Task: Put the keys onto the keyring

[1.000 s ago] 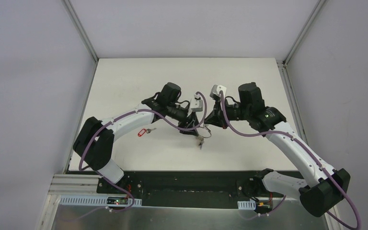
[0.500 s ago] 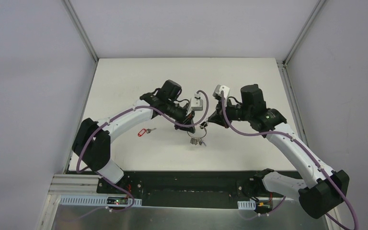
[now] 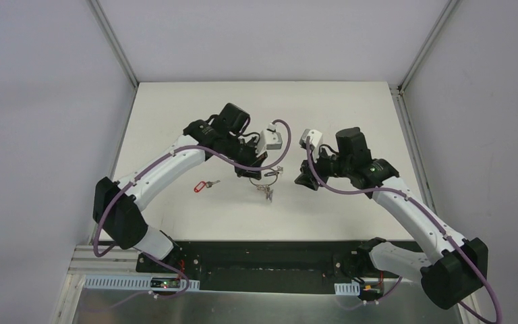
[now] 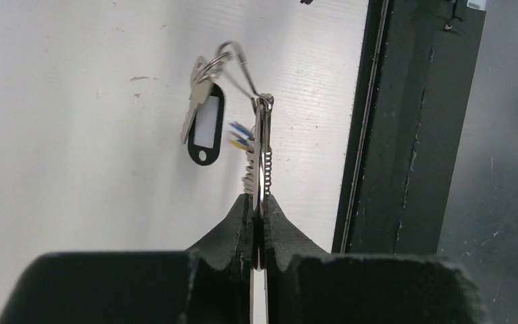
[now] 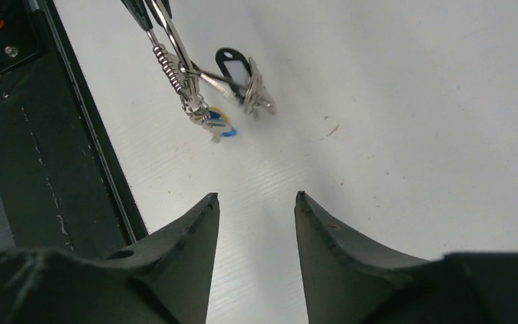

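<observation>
From overhead the keyring (image 3: pixel 268 191) is only a small tangle below the left claw (image 3: pixel 260 173), and its ring is hard to trace. The left wrist view shows the ring edge-on, so its far half hides behind the near one, and the blue and yellow tags (image 4: pixel 238 136) show only as slivers. The left claw is pressed together, pinching the keyring's rim and holding it above the bench (image 3: pixel 351 115). The black-tagged key (image 4: pixel 204 121) hangs from the keyring beside the bunch. The right claw (image 5: pixel 256 206) is spread with nothing between its fingers, a little apart from the keyring on its right. The red-tagged key (image 3: pixel 203 185) lies flat on the bench, off to the left near the left forearm, with bare white surface around it. A black rail (image 4: pixel 405 135) borders the bench's near edge, and pale walls close the other three sides
</observation>
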Controlling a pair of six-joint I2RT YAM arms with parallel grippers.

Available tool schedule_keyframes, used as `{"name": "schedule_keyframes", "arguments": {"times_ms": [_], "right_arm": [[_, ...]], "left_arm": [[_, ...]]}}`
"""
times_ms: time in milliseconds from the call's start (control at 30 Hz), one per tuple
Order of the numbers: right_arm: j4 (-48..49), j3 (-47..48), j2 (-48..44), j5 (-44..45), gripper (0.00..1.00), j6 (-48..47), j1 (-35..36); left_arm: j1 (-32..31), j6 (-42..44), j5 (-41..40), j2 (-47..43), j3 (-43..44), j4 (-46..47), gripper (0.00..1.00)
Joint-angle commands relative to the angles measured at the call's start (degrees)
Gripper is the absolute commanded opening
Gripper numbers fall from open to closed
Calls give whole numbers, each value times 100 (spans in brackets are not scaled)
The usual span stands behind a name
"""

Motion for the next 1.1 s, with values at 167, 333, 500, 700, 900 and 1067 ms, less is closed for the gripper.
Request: {"name": "schedule_keyframes", "arguments": {"times_ms": [167,333,500,700,900,1067], "right_arm": [[412,310,-397,-542,59,250,-11],[562,396,-291,-942,61,488,-20],[667,298,-145,-1517,60,768,-113],[837,175,-55,-2136,56,1066,-403],[1105,69,195,-2468,46,1421,-567],[1329,52,371,-2462,45,1646,-585]], "left_arm": [[2,-161,-545,-503,347,-384,0],[98,-1274,844,-426,270,3,0],[134,-2783,1461,-518,-321,1507,0],[161,-3852,1549,-807,-969,3167,0],[178,-4415,1595,-880,-1262,3961,0],[196,-4690,1632,-938,-1477,4398,0]]}}
